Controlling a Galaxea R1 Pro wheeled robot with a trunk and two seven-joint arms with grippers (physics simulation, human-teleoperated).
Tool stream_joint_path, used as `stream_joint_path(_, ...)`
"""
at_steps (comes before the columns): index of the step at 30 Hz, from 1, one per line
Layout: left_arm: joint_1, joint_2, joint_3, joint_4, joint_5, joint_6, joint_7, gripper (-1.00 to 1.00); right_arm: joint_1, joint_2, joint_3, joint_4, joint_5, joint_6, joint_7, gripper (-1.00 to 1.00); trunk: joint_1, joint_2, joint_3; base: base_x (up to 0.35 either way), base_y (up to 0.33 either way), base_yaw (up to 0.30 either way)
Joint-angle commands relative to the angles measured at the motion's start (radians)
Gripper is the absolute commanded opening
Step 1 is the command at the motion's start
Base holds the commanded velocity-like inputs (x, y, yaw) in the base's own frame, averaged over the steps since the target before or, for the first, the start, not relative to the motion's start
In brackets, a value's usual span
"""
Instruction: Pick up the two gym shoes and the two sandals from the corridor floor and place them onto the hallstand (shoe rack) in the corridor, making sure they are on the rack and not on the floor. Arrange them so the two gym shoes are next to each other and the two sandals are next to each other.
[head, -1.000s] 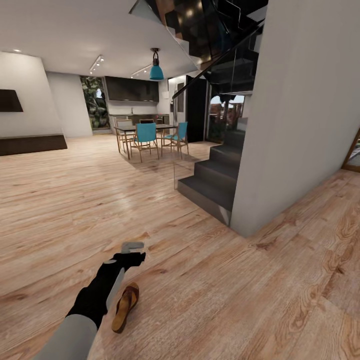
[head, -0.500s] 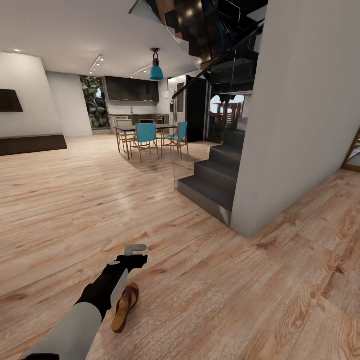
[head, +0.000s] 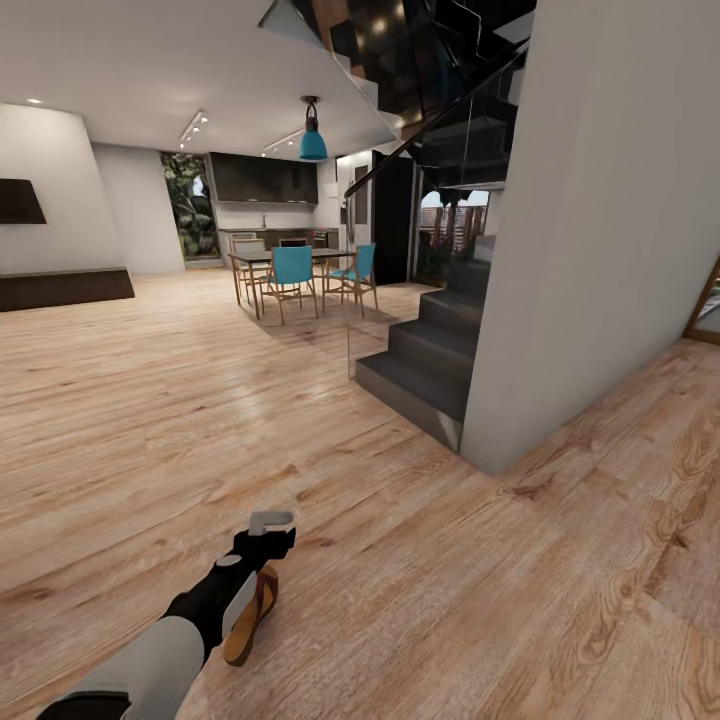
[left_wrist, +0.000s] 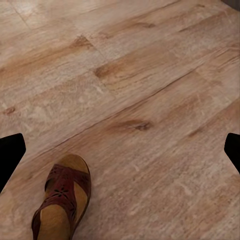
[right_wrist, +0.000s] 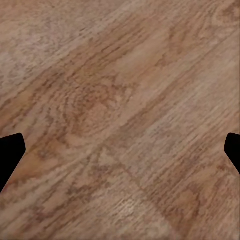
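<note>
Just beneath the spread left tool (head: 268, 528) lies a sandal (head: 252, 618).

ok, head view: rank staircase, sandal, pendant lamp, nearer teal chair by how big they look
1. Staircase, largest by far.
2. Nearer teal chair.
3. Sandal, partly hidden behind the left arm.
4. Pendant lamp.

The sandal and lamp look close in size. The sandal sits nearest the camera, so this says little about true size.

Sandal (head: 250, 620) on corridor floor (head: 450, 560)
</note>
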Motion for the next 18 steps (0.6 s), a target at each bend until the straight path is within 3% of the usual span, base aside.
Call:
stream_joint_path(1,0.000,0.000,0.002,0.002,0.000,-0.003,0.001,1.00,-0.001,0.000,0.001,0.001,0.000,-0.003,-0.002,1.00,0.000,0.000,-0.001,0.000,0.000,0.000)
stream_joint_path(13,-0.001,0.006,0.010,0.011,0.000,-0.010,0.004,1.00,-0.001,-0.001,0.000,0.000,0.001,-0.004,-0.002,1.00,0.000,0.000,-0.001,0.000,0.000,0.000)
stream_joint_path(18,-0.001,0.008,0.010,0.014,-0.001,-0.010,0.004,1.00,-0.011,-0.037,-0.004,-0.042,-0.002,-0.016,-0.005,1.00,0.000,0.000,-0.001,0.000,0.000,0.000)
